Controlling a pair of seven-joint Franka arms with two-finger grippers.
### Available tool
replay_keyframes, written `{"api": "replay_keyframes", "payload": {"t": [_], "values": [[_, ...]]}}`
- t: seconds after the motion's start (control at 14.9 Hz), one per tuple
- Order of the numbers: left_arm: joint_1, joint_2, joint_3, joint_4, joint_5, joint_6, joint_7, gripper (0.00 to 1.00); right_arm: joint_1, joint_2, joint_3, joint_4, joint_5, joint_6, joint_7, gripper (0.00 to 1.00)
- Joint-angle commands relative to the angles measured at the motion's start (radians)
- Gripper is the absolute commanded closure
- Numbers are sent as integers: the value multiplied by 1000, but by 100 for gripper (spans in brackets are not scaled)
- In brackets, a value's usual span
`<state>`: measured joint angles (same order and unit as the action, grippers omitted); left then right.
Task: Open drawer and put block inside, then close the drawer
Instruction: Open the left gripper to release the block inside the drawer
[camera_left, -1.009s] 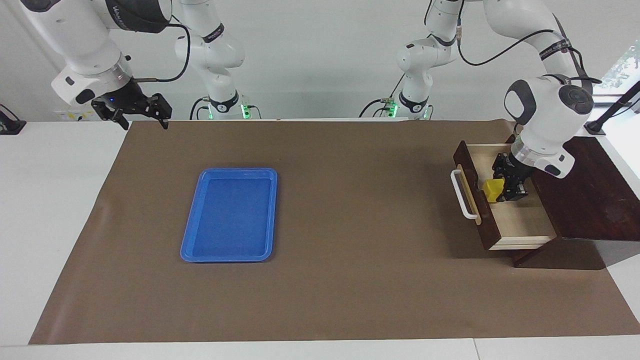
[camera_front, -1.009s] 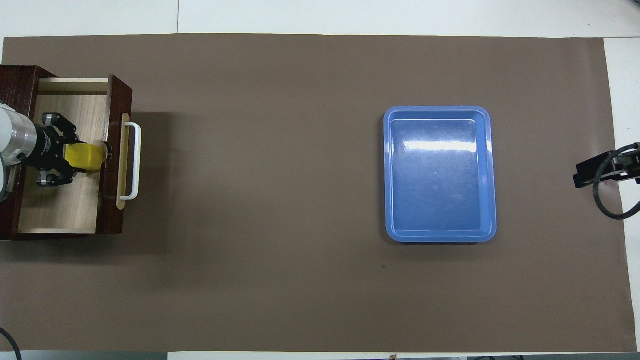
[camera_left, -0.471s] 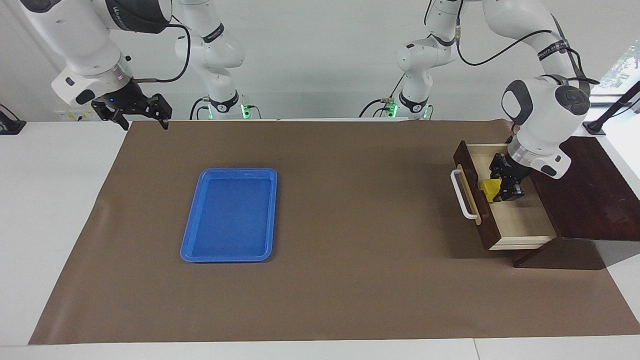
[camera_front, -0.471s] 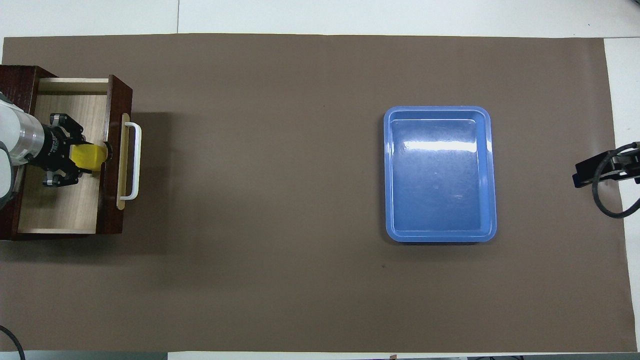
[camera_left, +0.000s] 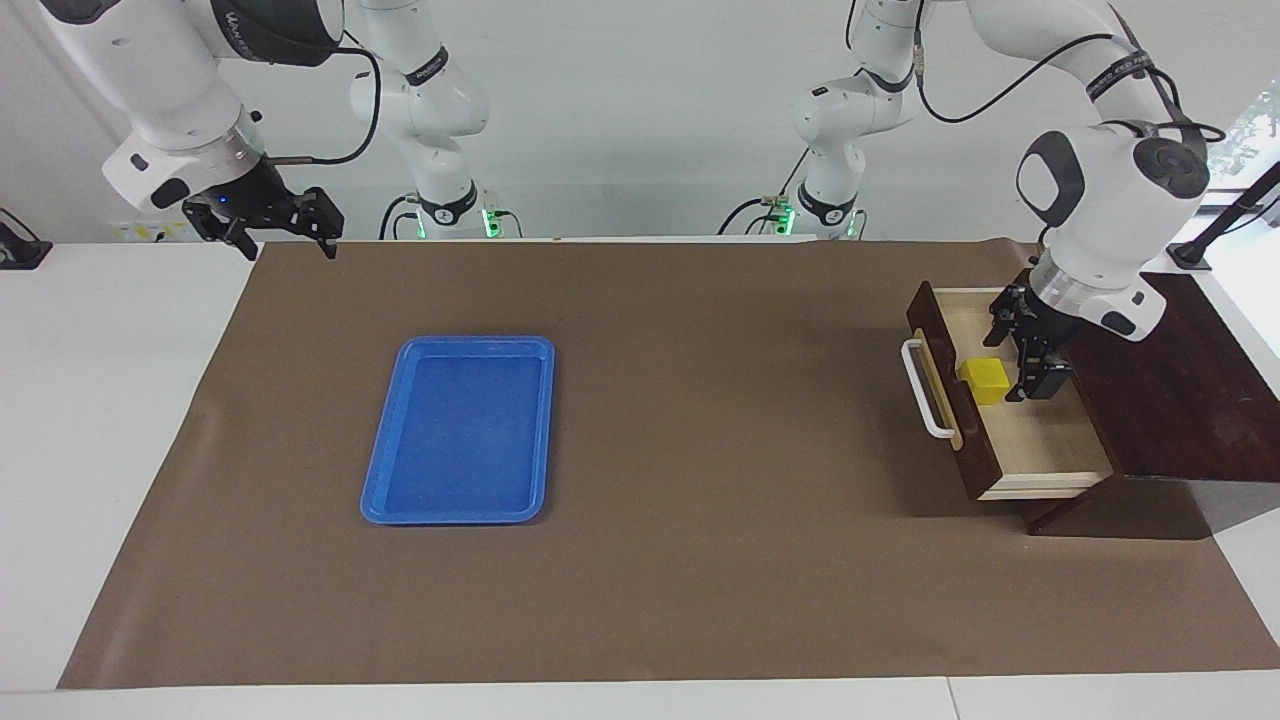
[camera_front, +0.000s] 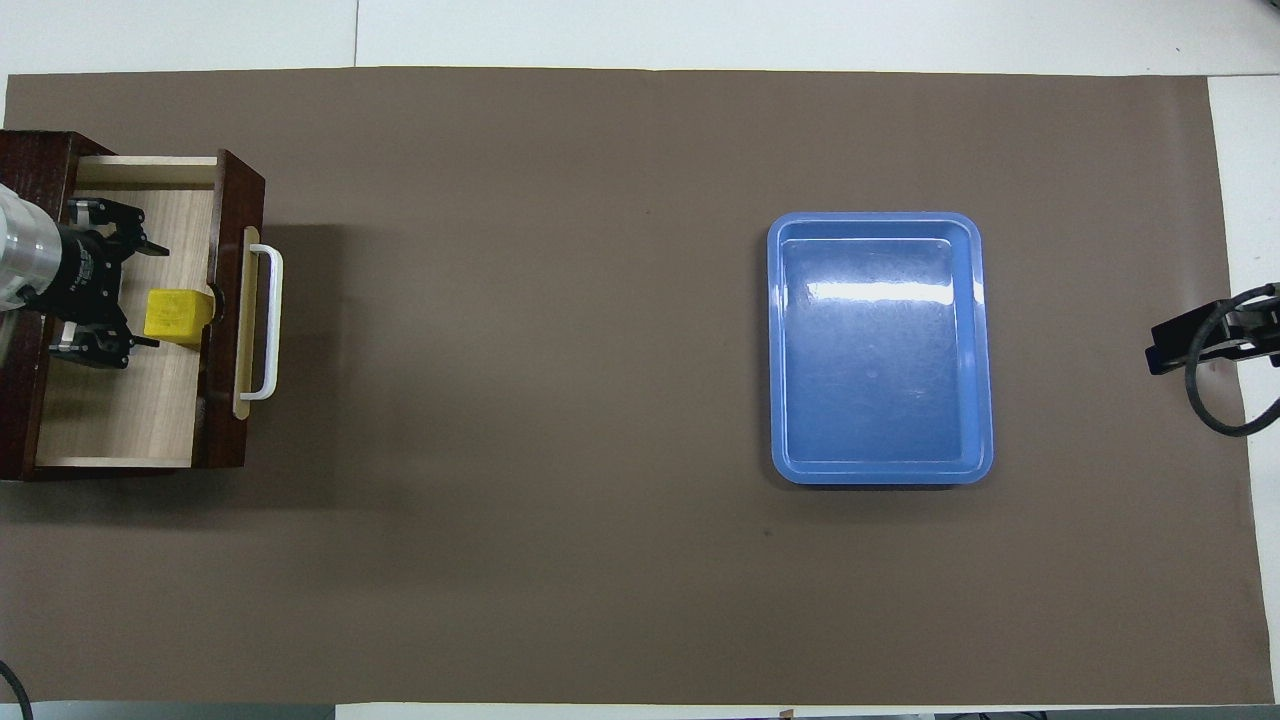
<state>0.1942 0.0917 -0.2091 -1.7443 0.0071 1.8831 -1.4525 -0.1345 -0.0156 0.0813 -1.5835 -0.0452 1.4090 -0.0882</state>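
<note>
The drawer (camera_left: 975, 450) stands pulled out of its dark wooden box (camera_left: 1180, 380) at the left arm's end of the table, white bar handle (camera_left: 922, 390) toward the table's middle. The yellow block (camera_left: 985, 380) rests on the drawer's pale floor, right against the inside of the front panel, also seen from overhead as block (camera_front: 176, 315). My left gripper (camera_left: 1015, 362) hangs open just above the drawer, its fingers apart and off the block. My right gripper (camera_left: 288, 252) waits open, raised over the mat's edge at the right arm's end.
A flat blue tray (camera_left: 460, 430) lies on the brown mat (camera_left: 700, 560) toward the right arm's end. The dark box top reaches the table's edge beside the left arm.
My left gripper has opened and let go of the yellow block, then risen slightly and drawn back toward the box. The block now lies in the drawer. The right arm has not moved.
</note>
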Motion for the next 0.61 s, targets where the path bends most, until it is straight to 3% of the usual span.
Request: {"api": "replay_keyframes", "payload": {"t": [0.0,0.13,0.34,0.54], "values": [[-93,32,11,132,-26,-122,-60,0,-16,-3,17,2,-15,4,8,0],[-156,34,10,123,-22,-96,-136,0,-17,-3,17,0,-15,2,5,0],[-206,17,11,30,-18,-49,-158,0,-11,-3,17,0,-15,5,7,0],[-207,11,11,-56,7,17,-155,0,-11,-3,17,0,-15,5,4,0]]}}
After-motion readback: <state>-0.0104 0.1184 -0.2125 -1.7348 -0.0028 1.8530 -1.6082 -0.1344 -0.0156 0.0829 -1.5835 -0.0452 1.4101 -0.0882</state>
